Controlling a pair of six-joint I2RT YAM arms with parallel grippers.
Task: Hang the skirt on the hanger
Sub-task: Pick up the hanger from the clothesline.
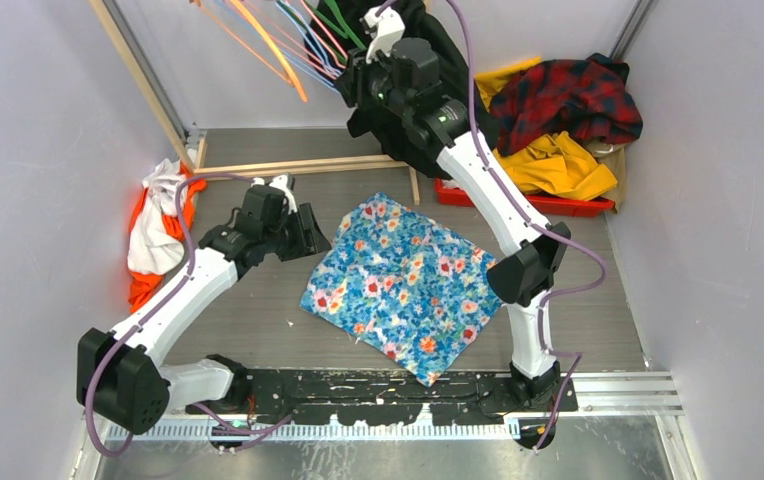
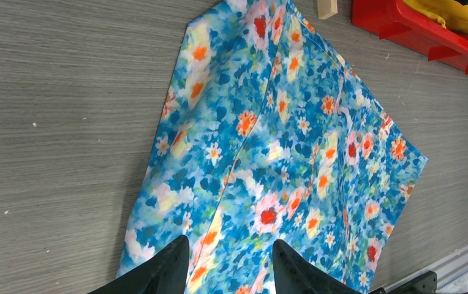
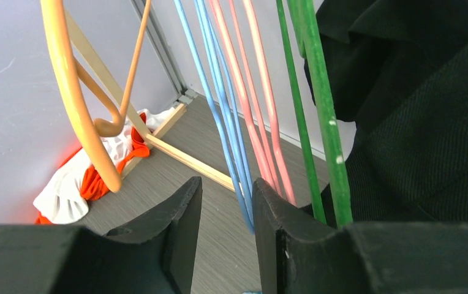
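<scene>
Right gripper (image 3: 225,211) sits at bottom centre of the right wrist view with its fingers spread and nothing pinched. The thin blue wire hangers (image 3: 219,104) run down right at the gap, close against the inner face of one finger; can't tell if a wire is actually inside the gap. Beside them hang thin pink wire hangers (image 3: 253,92), green ones (image 3: 317,104) and a thick orange plastic hanger (image 3: 66,73) at frame left, with the big black coat (image 3: 415,122) filling frame right. In the top view this gripper (image 1: 358,82) is up at top centre, in the hanger bunch. Left gripper (image 2: 228,260) is at bottom centre of the left wrist view, fingers apart and empty, over the near edge of the blue floral thin-fabric skirt (image 2: 280,141); contact can't be told. In the top view the left gripper (image 1: 306,232) is just beside the upper-left edge of the skirt (image 1: 403,285), which lies spread flat on the grey wood-grain table (image 1: 248,310) in frame centre, well apart from the hangers. A red plastic tray (image 1: 558,205) with a pile of yellow and red-plaid clothes (image 1: 568,110) is upper right; a white and orange garment heap (image 1: 158,230) is at left. Progress looks early: no hanger taken, skirt not lifted. Left to do, as I judge it: grab one hanger, pick up the skirt, get it onto the hanger.
</scene>
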